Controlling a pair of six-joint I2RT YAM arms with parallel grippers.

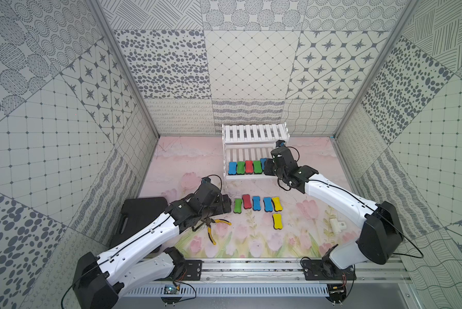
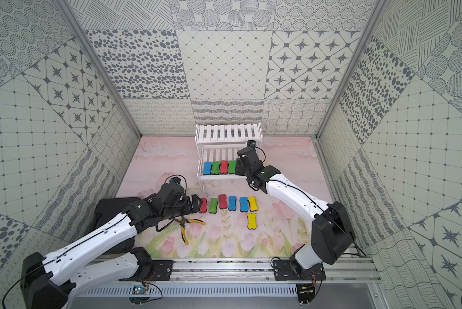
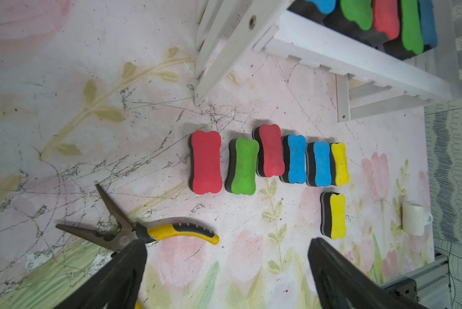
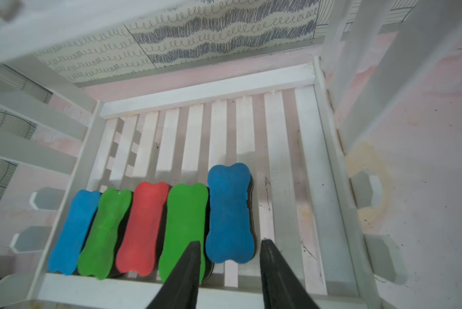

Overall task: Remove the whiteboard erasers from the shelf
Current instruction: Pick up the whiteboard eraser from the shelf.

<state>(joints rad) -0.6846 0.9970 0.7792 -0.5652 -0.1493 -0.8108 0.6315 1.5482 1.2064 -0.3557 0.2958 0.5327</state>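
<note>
The white shelf [image 1: 254, 133] stands at the back, and its lower tier [image 4: 280, 160] carries a row of whiteboard erasers: blue [image 4: 73, 230], green [image 4: 105, 232], red [image 4: 144, 227], green [image 4: 184, 227] and blue [image 4: 229, 211]. My right gripper [image 4: 230, 242] is open. Its fingertips straddle the near end of that last blue eraser with slim gaps on both sides. Several more erasers lie on the mat in front, among them red [image 3: 205, 161], green [image 3: 243, 166] and yellow [image 3: 337, 215]. My left gripper [image 3: 224, 243] hovers wide open and empty beside that row.
Yellow-handled pliers [image 3: 181, 230] lie on the mat under the left gripper. A black case [image 1: 141, 214] sits at the left under the left arm. A small white object [image 1: 338, 224] lies at the right. The arms' rail [image 1: 251, 267] runs along the front.
</note>
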